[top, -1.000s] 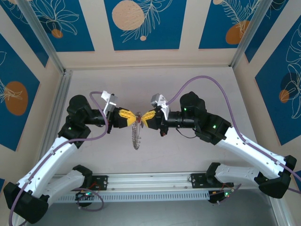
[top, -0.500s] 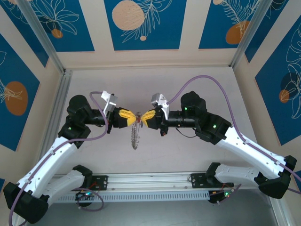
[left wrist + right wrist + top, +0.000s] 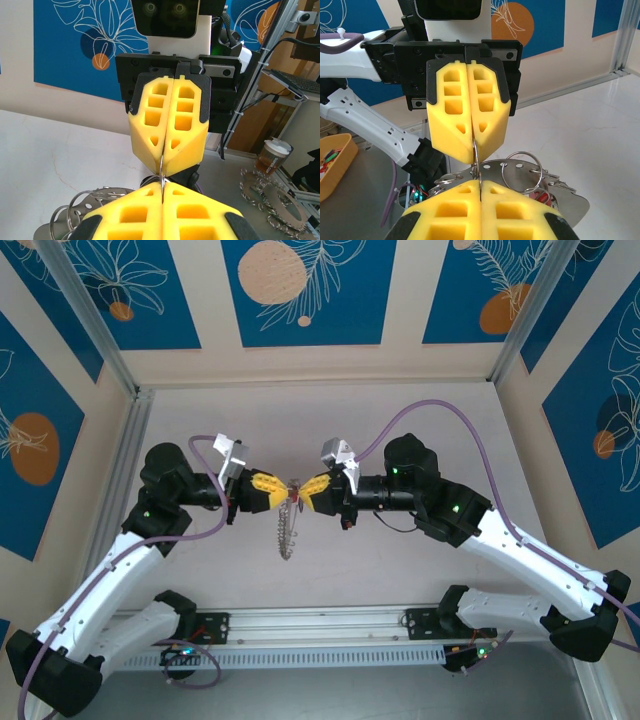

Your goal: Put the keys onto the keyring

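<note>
Progress looks mid-way at best, judging by how things hang. L gripper (image 3: 285, 489) and R gripper (image 3: 304, 487) meet tip to tip over the middle of the table (image 3: 420, 570), each w/ yellow pads pressed together, both nipping the same thin metal strip (image 3: 162, 179) that runs from one seam into the other. The keyring (image 3: 289, 525) dangles straight below that meeting point, its fringe of silvery pieces trailing toward the arm bases; a small red bit (image 3: 297, 483) sits right at the top, prob. its tag. Whether any key is threaded on yet can't be read off, so I'd count the threading as left to do, or at least unconfirmed. Hard to make out: the keys themselves, not distinguishable anywhere among the metal. Also unclear whether the pinched strip is ring wire or a key blade, since the pads cover both its ends. Wrist views cut the ring off, w/ just a few wire loops (image 3: 520, 171) and flat holed pieces (image 3: 97, 196) peeking past the near pads. Whether the fringe touches the table can't be told from above.
</note>
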Tool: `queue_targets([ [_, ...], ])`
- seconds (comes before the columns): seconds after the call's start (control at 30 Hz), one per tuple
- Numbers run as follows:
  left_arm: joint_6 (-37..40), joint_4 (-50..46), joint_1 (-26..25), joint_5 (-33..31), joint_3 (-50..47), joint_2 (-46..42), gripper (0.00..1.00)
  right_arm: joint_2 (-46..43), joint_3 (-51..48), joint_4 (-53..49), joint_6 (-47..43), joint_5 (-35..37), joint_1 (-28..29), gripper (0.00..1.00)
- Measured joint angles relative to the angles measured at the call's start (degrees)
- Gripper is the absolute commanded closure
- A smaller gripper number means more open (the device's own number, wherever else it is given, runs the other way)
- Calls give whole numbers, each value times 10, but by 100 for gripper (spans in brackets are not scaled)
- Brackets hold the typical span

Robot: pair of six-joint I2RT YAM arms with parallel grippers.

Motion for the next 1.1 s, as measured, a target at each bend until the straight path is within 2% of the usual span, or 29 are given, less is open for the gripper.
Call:
queue_targets([
  [1.1, -15, 10, 0, 0, 0, 0, 100, -1, -2, 11, 13, -24, 0, 100],
])
